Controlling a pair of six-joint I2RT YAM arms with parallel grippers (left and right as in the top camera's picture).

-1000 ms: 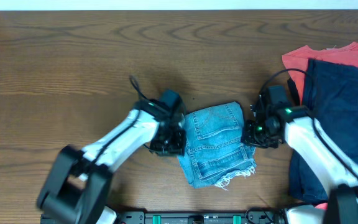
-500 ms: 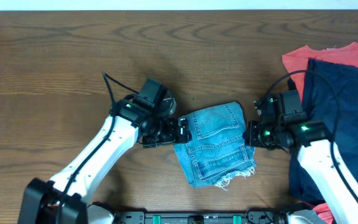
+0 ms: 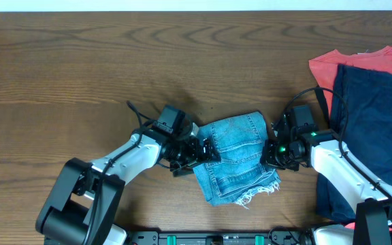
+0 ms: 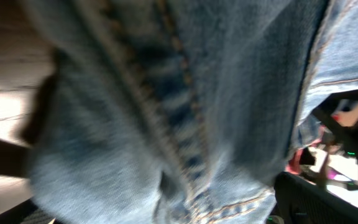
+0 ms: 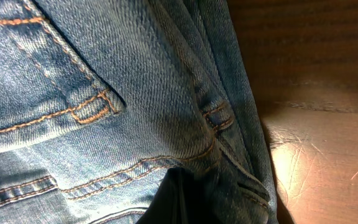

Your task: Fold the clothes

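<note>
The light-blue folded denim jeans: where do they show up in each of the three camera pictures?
Overhead: the light-blue folded denim jeans lie mid-picture, frayed hem toward the bottom edge.
Left wrist: they fill nearly the whole frame, blurred.
Right wrist: they cover the left and middle, pocket stitching showing.
Shared landmark: the brown wooden table, at the left wrist view's left edge and the right wrist view's right side.

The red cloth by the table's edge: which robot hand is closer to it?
Right. The right gripper is at the right side of the jeans, toward the red cloth; the left gripper is at their left side.
</note>
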